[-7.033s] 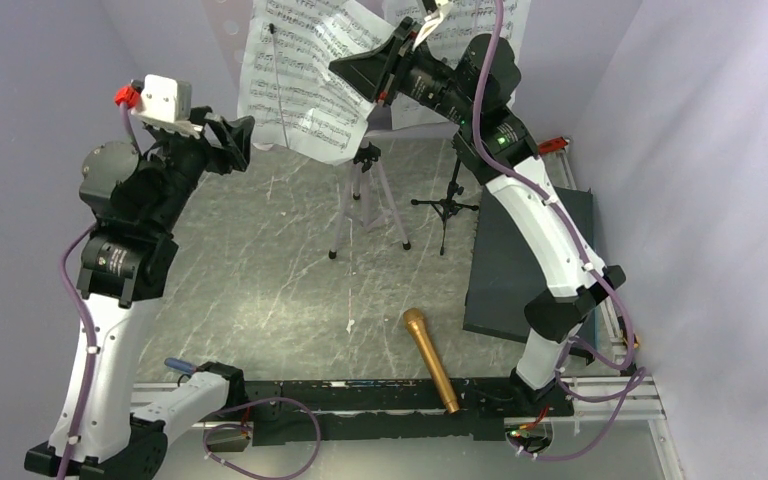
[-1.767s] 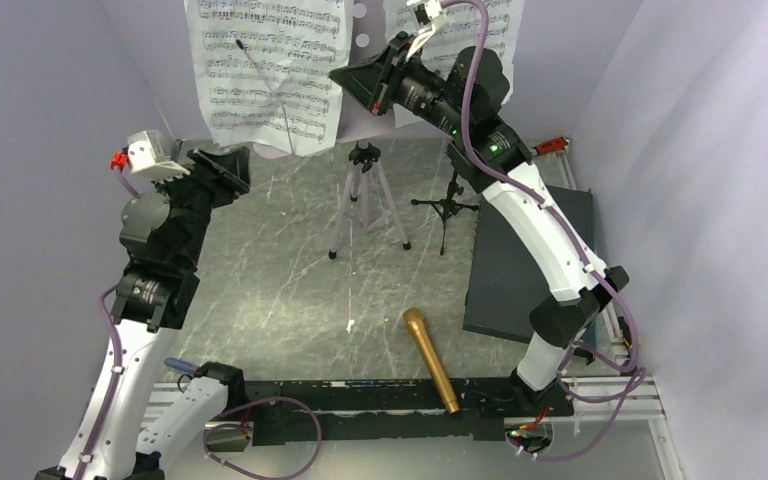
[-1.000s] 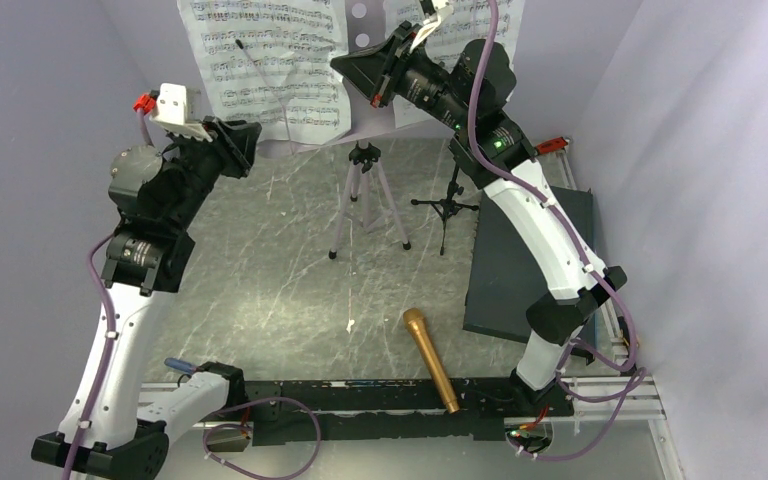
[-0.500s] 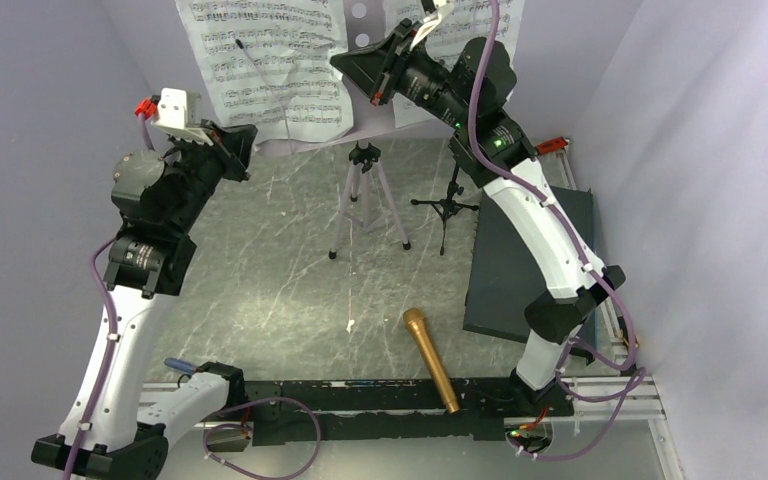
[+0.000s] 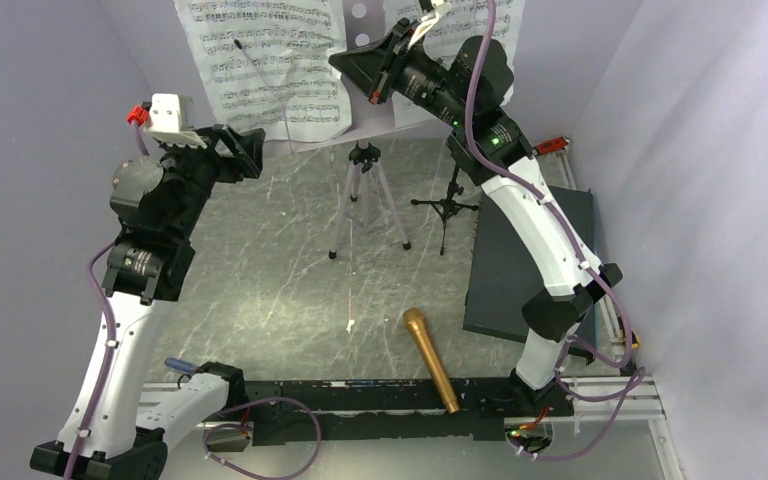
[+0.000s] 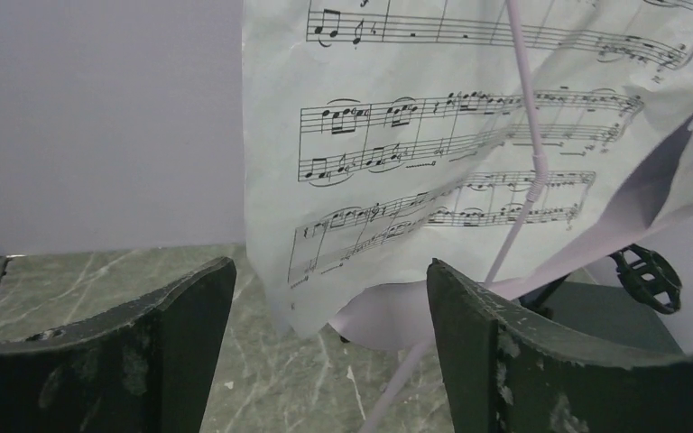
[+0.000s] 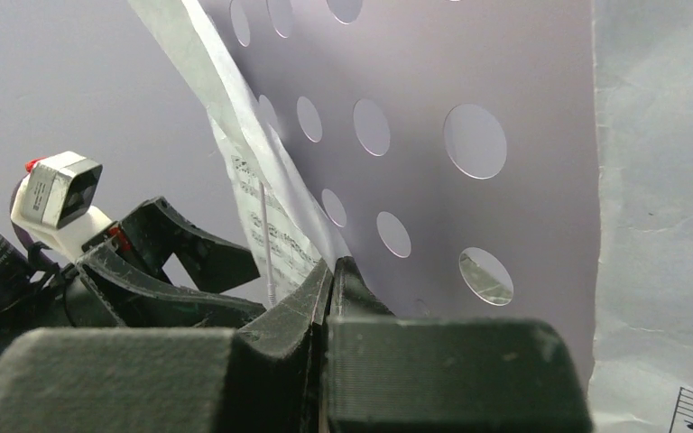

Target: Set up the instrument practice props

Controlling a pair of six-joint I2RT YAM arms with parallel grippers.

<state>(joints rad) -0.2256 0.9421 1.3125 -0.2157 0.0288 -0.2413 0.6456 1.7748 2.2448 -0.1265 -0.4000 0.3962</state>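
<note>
Left gripper (image 5: 248,150) hangs spread and empty beside the left music sheet (image 5: 265,60) at the desk's (image 5: 365,95) upper left corner; right gripper (image 5: 338,63) is clenched at that sheet's right edge. Sheet-placing looks unfinished. Next, probably: adjust the left music sheet.

No legible words, numbers, brands; only printed staves, notes on music sheets (image 5: 270,70).

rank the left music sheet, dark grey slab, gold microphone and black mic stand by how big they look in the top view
left music sheet and dark grey slab: too close to rank; the sheet runs off frame and the right arm hides part of the slab
gold microphone
black mic stand, slightly shorter
</note>
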